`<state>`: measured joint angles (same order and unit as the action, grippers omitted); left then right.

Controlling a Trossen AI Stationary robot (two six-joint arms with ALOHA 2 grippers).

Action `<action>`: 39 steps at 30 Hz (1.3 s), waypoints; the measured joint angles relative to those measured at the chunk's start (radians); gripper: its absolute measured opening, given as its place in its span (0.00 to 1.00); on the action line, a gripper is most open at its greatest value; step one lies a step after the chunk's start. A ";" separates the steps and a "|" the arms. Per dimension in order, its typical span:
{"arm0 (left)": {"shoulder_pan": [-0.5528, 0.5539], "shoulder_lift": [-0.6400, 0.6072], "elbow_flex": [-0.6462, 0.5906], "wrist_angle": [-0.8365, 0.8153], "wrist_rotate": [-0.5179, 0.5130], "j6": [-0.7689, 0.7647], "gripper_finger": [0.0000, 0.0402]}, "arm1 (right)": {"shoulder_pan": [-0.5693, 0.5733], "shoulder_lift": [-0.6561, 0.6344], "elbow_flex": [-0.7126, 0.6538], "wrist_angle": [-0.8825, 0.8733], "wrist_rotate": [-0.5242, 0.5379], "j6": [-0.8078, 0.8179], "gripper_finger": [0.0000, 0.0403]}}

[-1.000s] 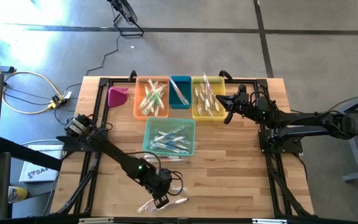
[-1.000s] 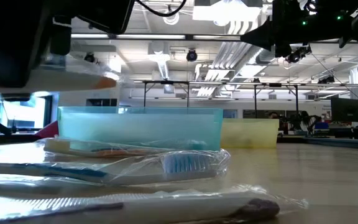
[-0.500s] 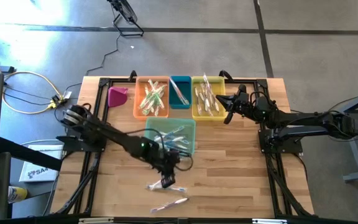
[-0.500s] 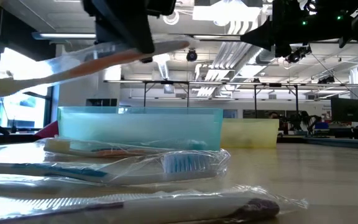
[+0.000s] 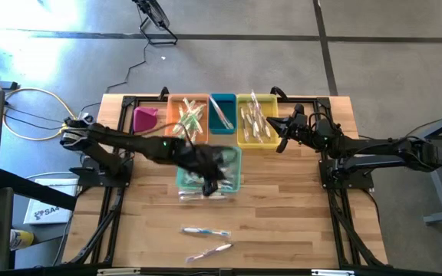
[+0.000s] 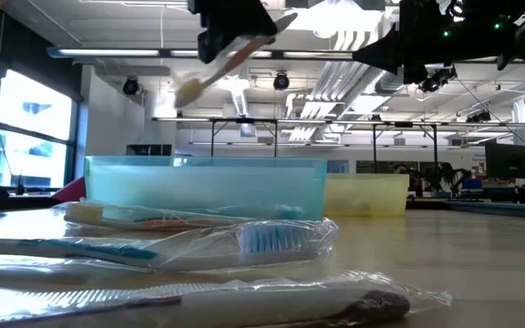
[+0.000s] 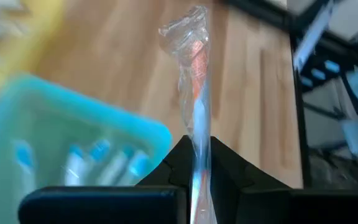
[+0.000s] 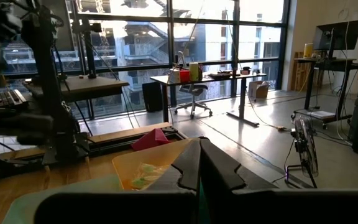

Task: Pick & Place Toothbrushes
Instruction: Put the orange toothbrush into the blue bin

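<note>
No fully legible text, labels or nos. anywhere; print on box beside table only partly readable.

Wooden table (image 5: 282, 199), seemingly crinkly-wrapped toothbrushes (image 5: 205, 231)

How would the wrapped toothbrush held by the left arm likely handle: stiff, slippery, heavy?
The wrapped toothbrush juts straight out from the left gripper, so it is probably stiff and light. Its crinkled clear film may make the grip slippery. The loose film end looks floppy and might snag on the teal bin.
</note>
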<state>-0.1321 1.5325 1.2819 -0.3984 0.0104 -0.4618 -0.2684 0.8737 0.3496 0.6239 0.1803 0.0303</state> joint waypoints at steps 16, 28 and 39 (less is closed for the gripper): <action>0.351 -0.040 0.000 0.120 0.023 0.177 0.06 | 0.000 0.000 0.000 0.000 0.000 -0.016 0.01; 0.559 -0.039 -0.001 0.300 0.027 0.229 0.06 | 0.000 0.000 0.000 0.000 0.000 -0.034 0.01; 0.650 0.063 0.000 0.383 0.066 0.271 0.06 | 0.000 0.000 0.000 0.006 0.001 -0.035 0.01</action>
<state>0.5176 1.5957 1.2819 -0.0159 0.0763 -0.1910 -0.2687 0.8737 0.3496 0.6302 0.1818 -0.0044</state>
